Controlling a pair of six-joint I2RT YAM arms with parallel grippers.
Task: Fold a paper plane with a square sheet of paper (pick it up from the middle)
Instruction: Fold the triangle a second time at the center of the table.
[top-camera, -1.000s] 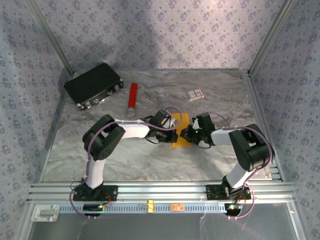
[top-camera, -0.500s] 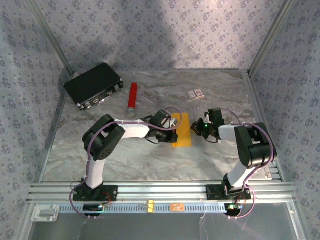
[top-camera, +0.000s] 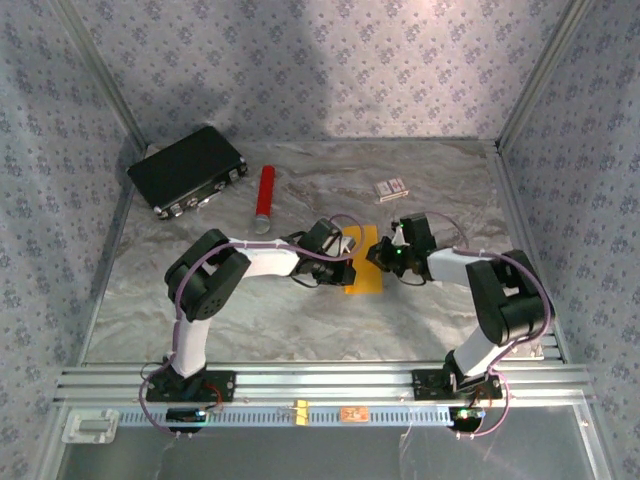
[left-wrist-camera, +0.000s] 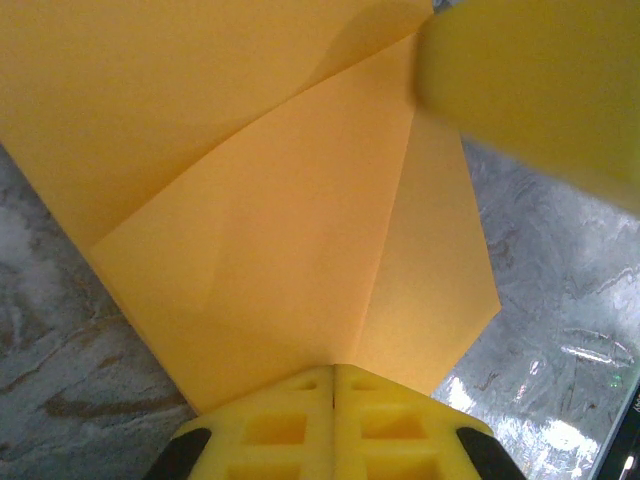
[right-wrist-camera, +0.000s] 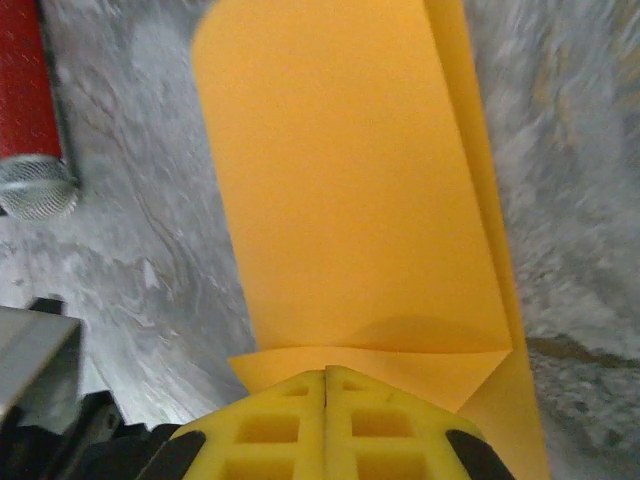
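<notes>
The orange-yellow sheet of paper (top-camera: 366, 278) lies on the marble table, folded into a narrow, layered shape. Diagonal creases on the paper (left-wrist-camera: 260, 200) spread apart toward my left gripper (left-wrist-camera: 333, 368). That gripper is shut, its tips resting on the paper's edge. My right gripper (right-wrist-camera: 326, 371) is also shut, its tips on a folded flap of the paper (right-wrist-camera: 340, 180). From above, the left gripper (top-camera: 350, 262) and right gripper (top-camera: 376, 255) meet the paper from opposite sides. A blurred yellow finger (left-wrist-camera: 530, 90) of the right gripper crosses the left wrist view's top right.
A red cylinder (top-camera: 265, 198) with a silver end lies behind and left of the paper; the same red cylinder (right-wrist-camera: 25, 90) appears at the upper left of the right wrist view. A black case (top-camera: 188, 170) sits at the back left. A small white-and-red box (top-camera: 391, 188) lies at the back.
The right gripper drew away to the right of the paper, then came back left onto it. The left arm and the paper have stayed put.
</notes>
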